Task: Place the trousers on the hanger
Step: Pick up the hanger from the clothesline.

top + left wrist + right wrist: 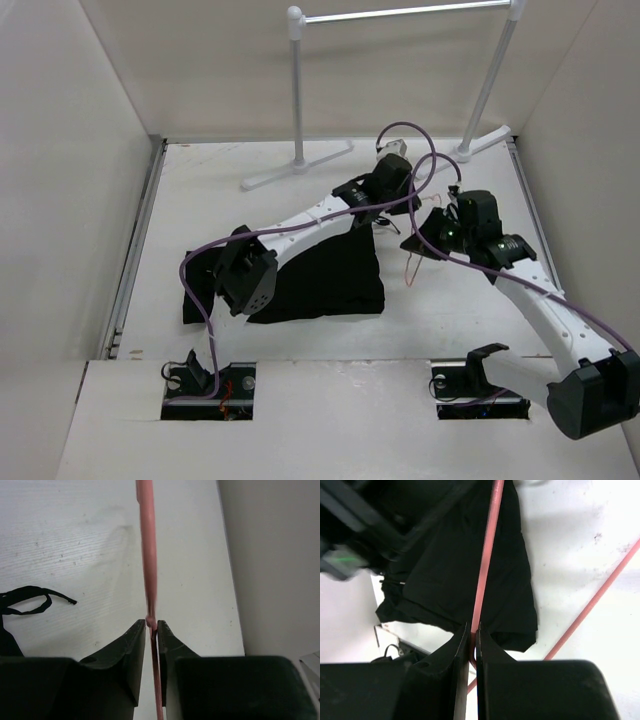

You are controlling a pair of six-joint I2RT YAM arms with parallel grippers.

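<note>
The black trousers (320,275) lie crumpled on the table under my left arm; they also show in the right wrist view (445,575). The thin pink-red hanger (410,266) is held between both grippers, off the trousers' right edge. My left gripper (379,210) (151,625) is slightly open around one wire of the hanger (148,555). My right gripper (421,243) (472,629) is shut on another wire of the hanger (487,555), which runs beside the trousers. A second hanger wire (600,595) slants across the table to the right. A black drawstring (30,602) lies at the left.
The white and silver clothes rack (297,90) stands at the back of the table, its feet (296,166) near my left gripper. White walls close in the table on the left, back and right. Purple cables loop over both arms.
</note>
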